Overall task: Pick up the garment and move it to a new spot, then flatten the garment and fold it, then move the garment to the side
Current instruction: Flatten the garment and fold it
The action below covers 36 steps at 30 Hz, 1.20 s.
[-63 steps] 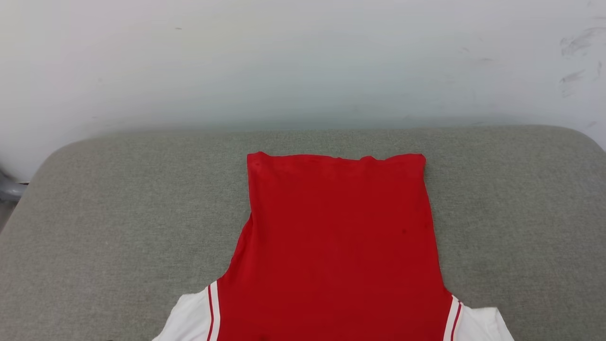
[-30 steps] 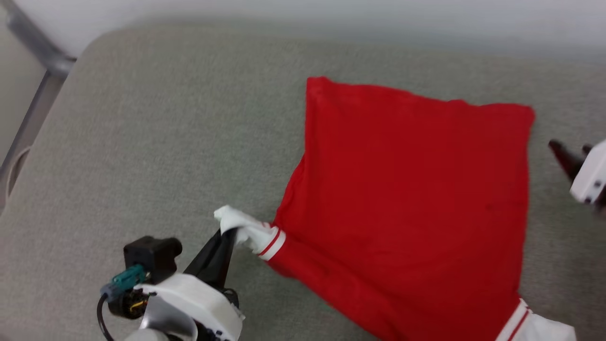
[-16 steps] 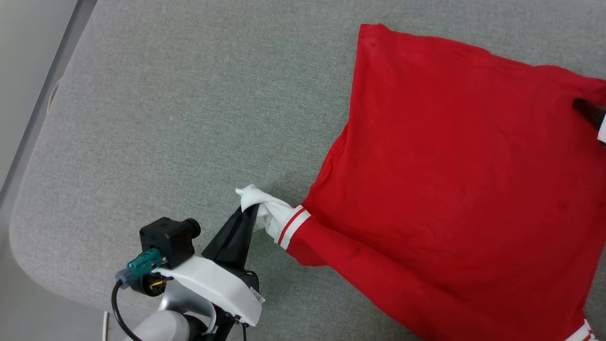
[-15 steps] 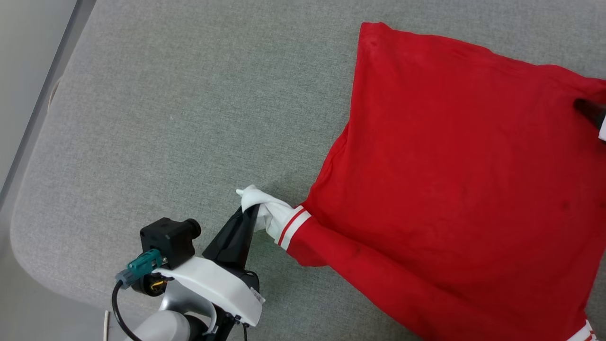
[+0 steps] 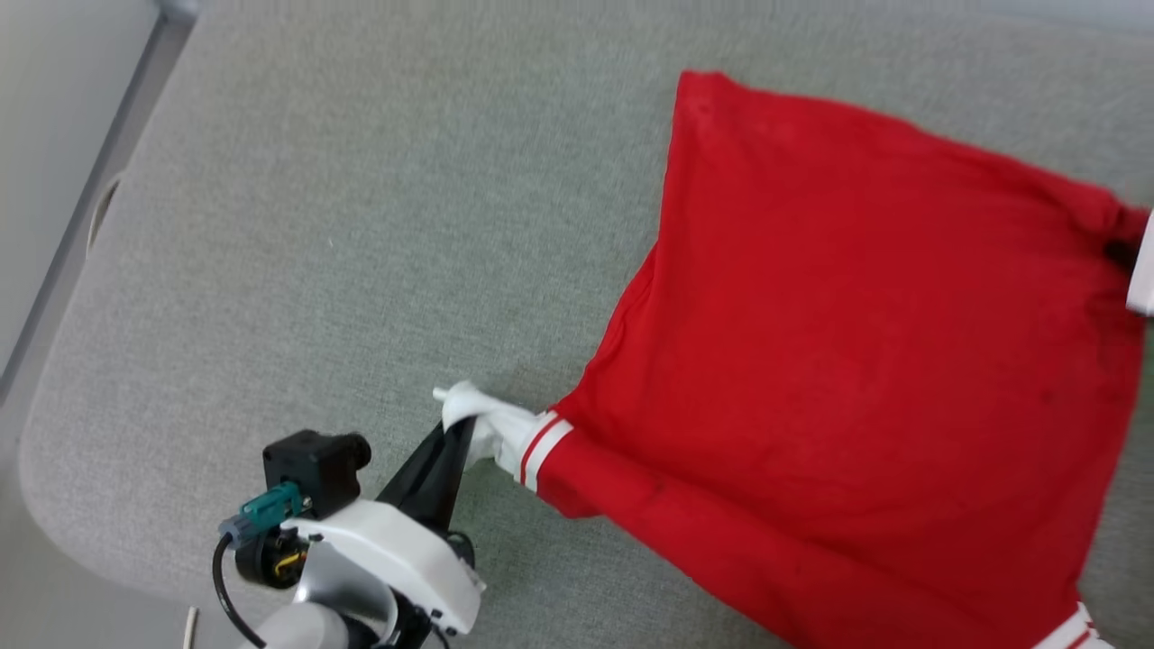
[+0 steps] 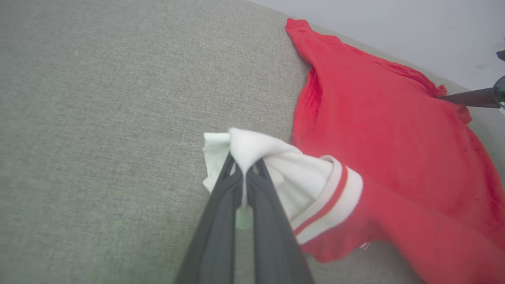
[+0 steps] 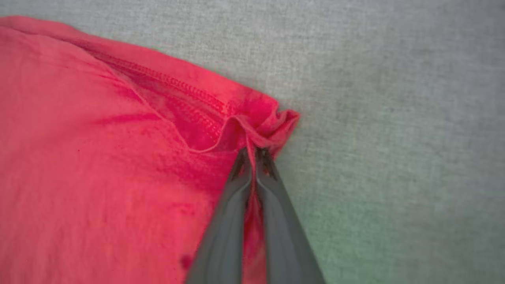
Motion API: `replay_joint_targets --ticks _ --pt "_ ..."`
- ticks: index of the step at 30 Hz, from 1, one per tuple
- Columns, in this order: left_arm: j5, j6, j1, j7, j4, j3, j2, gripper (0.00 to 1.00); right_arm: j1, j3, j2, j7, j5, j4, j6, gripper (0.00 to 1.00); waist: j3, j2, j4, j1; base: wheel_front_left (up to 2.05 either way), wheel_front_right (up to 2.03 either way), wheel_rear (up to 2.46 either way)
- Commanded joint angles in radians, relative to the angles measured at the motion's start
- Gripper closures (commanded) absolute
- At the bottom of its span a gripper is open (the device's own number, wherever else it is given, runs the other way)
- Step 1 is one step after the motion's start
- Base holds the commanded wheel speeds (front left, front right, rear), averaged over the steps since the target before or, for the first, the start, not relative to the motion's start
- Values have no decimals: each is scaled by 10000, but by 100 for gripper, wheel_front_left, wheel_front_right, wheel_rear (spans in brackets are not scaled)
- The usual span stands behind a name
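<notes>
The red garment (image 5: 856, 361) lies spread on the grey cushion (image 5: 361, 225), its plain red side up; its printed characters are hidden. My left gripper (image 5: 455, 428) is shut on the bunched white sleeve (image 6: 276, 165), which is edged with thin red stripes. That gripper (image 6: 242, 169) pinches the sleeve's tip and lifts it slightly off the cushion. At the head view's right edge, my right gripper (image 5: 1122, 252) is shut on the garment's far hem corner (image 7: 272, 122). In the right wrist view the gripper (image 7: 252, 152) holds a puckered fold of red cloth.
The cushion's rounded front left corner (image 5: 54, 451) and left edge border a pale floor and a grey frame bar (image 5: 81, 225). Bare grey cushion stretches left of the garment. A white wall (image 6: 394, 23) rises behind the cushion.
The head camera has swung left and down since the earliest frame. The right gripper has reached the hem corner and shut on it. The left gripper keeps its hold on the sleeve.
</notes>
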Motion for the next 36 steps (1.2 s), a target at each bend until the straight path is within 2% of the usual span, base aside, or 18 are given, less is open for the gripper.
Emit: replay_joint_targets --ticks 1,7,11,17,24,27,30,31,32,33,36 --pt "-82 42 238 51 120 39 124 100 642 121 -275 -119 169 -103 -20 100 -654 0 -325 -1 0 0 0" --pt "-316 302 832 62 375 224 331 100 2095 -22 -397 -566 871 -1006 -18 100 -1733 0 -979 -1 0 0 0" --pt "-537 526 1285 106 499 412 526 100 3737 -851 -125 -919 1256 -1968 -17 100 -2433 0 -1584 -1 0 0 0" --pt "-901 682 2035 30 714 609 657 100 6714 -2025 923 -1011 1348 -3964 -13 100 -3177 0 -2344 -1 0 0 0" --pt "-1241 679 2580 124 936 712 794 100 9862 -3001 2927 -783 974 -6205 -15 100 -3466 0 -2835 -1 0 0 0" --pt "-1314 645 2678 149 1070 711 806 100 10767 -3007 3418 -644 1130 -6503 -15 100 -3534 0 -2967 -1 0 0 0" --pt "-1309 611 2680 194 1132 642 783 100 11170 -2885 3574 -788 1259 -6411 -15 100 -3590 0 -3060 -1 0 0 0" --pt "-1307 613 2690 192 1144 619 765 100 11199 -2874 3578 -953 1305 -6392 -13 77 -3620 0 -3094 -1 0 0 0" --pt "-1300 614 2699 220 1155 589 757 100 11219 -2876 3587 -1114 1277 -6340 -15 20 -3642 0 -3119 -1 0 0 0" --pt "-1290 609 2705 245 1166 554 753 100 11221 -2820 3596 -1242 1183 -6274 -15 0 -3674 0 -3145 -1 0 0 0" --pt "-1267 627 2727 284 1163 470 714 100 10840 -2918 3580 -2062 1036 -6464 -13 0 -3770 0 -3185 -1 0 0 0"
